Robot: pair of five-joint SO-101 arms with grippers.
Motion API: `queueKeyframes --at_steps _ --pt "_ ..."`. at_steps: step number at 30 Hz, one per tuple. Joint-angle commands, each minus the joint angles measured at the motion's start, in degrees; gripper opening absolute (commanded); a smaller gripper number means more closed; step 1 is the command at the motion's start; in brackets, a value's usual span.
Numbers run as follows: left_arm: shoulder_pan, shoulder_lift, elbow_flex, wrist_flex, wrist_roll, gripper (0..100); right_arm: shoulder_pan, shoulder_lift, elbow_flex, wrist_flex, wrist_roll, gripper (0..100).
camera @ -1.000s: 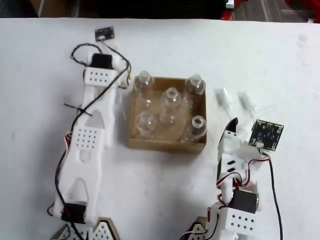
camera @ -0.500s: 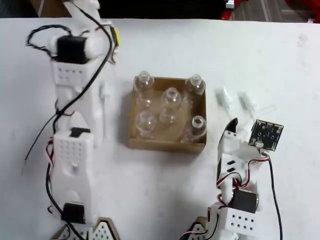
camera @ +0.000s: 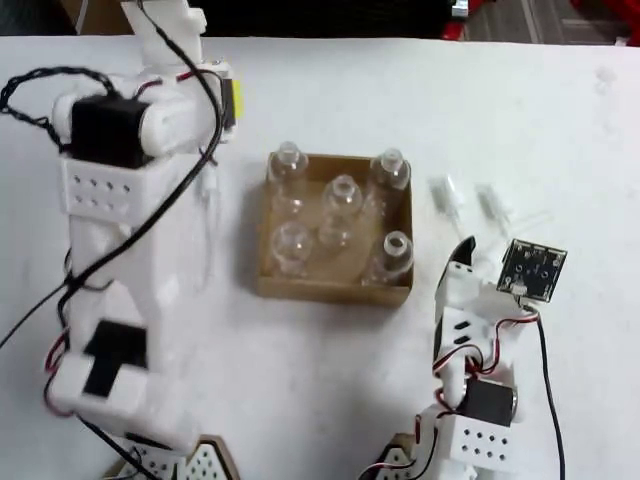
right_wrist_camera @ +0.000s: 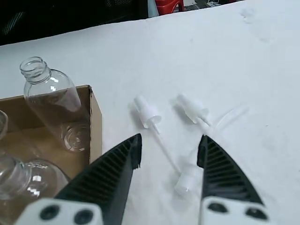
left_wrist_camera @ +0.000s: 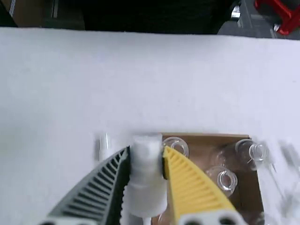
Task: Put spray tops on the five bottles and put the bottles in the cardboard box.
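Five clear bottles stand without tops in the cardboard box [camera: 334, 288], among them one in the middle [camera: 342, 197] and one at a near corner [camera: 393, 250]. My left arm [camera: 130, 200] rises high on the box's left side. Its left gripper [left_wrist_camera: 146, 157] is shut on a white spray top [left_wrist_camera: 147, 176], held above the table beside the box [left_wrist_camera: 206, 137]. My right gripper [right_wrist_camera: 169, 140] stands open low over the table, right of the box, also seen from above [camera: 462, 250]. Loose spray tops [right_wrist_camera: 147, 112] [right_wrist_camera: 192, 108] [right_wrist_camera: 185, 180] lie in front of it.
Three spray tops [camera: 445, 195] [camera: 490, 205] lie on the white table right of the box. A small part [left_wrist_camera: 104, 143] lies on the table left of the box. The table's far edge [camera: 400, 38] runs behind, with wide bare surface at the right.
My left arm has lifted from lying low beside the box to standing high toward the camera. The right arm, the box and the bottles have not moved.
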Motion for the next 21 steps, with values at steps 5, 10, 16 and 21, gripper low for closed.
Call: queueKeyframes --at_steps 5,10,16,21 --pt "2.15 -17.1 19.6 -24.18 -0.35 2 0.57 -0.22 -0.18 -1.54 0.09 17.5" --pt "2.68 -24.75 29.45 -31.38 -0.35 2 0.57 -0.22 1.05 -3.74 0.09 17.5" --pt "2.68 -34.68 48.79 -50.64 -0.35 2 0.57 -0.22 2.9 -7.16 0.09 17.3" --pt "5.67 -37.67 64.97 -78.95 -0.44 2 0.75 -0.22 2.9 -7.16 0.09 17.3"
